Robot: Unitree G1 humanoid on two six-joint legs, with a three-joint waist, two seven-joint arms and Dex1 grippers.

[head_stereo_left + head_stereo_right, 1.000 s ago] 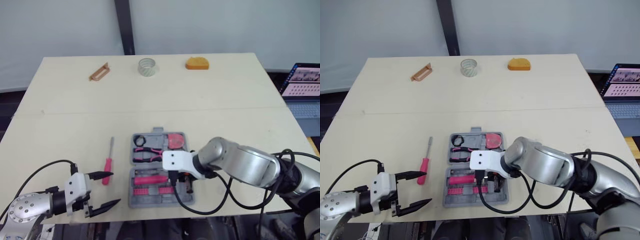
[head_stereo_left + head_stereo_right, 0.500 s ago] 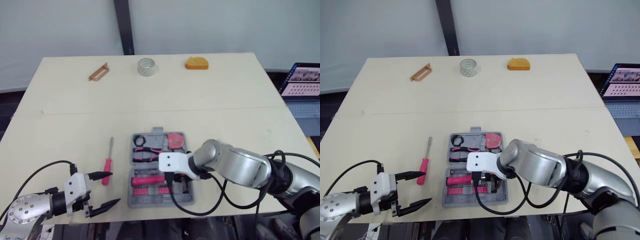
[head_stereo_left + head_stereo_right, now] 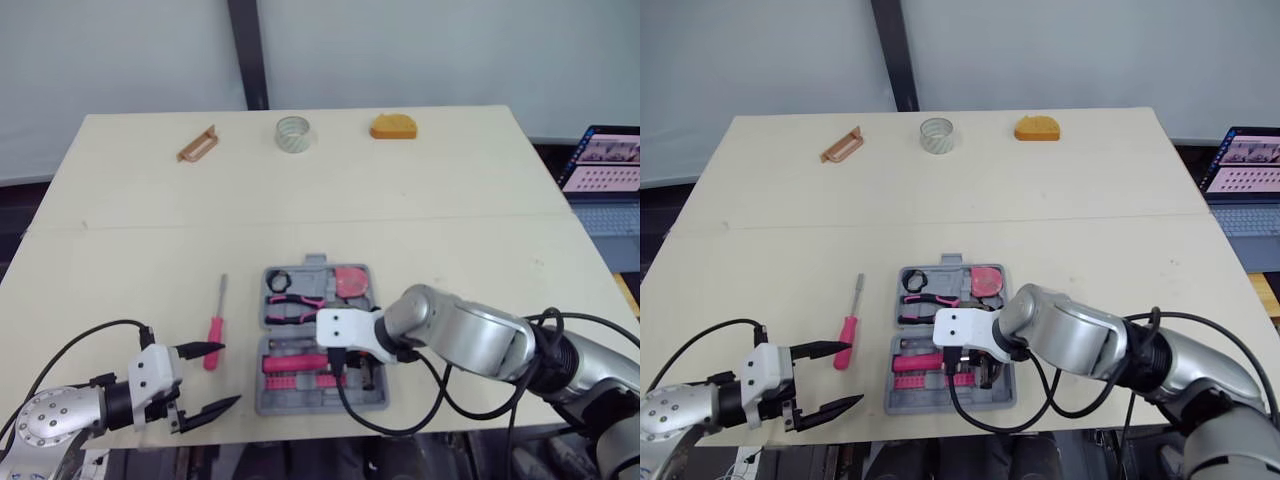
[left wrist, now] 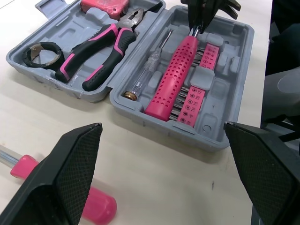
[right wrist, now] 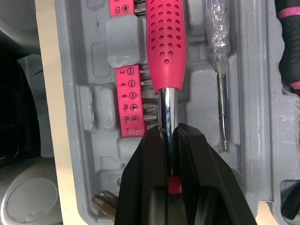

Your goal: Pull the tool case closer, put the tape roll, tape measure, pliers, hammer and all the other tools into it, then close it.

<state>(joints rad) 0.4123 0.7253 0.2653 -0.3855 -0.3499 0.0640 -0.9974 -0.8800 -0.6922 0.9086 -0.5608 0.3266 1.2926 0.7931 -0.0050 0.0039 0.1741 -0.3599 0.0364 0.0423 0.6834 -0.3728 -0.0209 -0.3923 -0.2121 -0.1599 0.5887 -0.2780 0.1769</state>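
The grey tool case [image 3: 372,401] lies open near the table's front edge. Its far half holds pink-handled pliers [image 4: 96,54], a pink tape measure [image 3: 350,281] and a small black tape roll [image 4: 42,52]. In the near half, a pink-handled hammer [image 5: 165,44] lies beside a slim screwdriver [image 5: 219,101] and a strip of bits [image 5: 129,89]. My right gripper [image 5: 169,136] is shut on the hammer's steel shaft. Off the case's left side, my left gripper [image 3: 228,376] stands open, holding nothing. A pink screwdriver [image 3: 214,350] lies just beyond it.
Along the table's far edge sit a clear tape roll [image 3: 294,132], an orange bread-shaped block [image 3: 394,126] and a brown handle-shaped tool [image 3: 197,144]. A laptop [image 3: 605,165] stands off the right side. My right arm's cable loops over the case's front right corner.
My right gripper has shifted slightly left over the case's near half, still on the hammer shaft. The left gripper has not moved.
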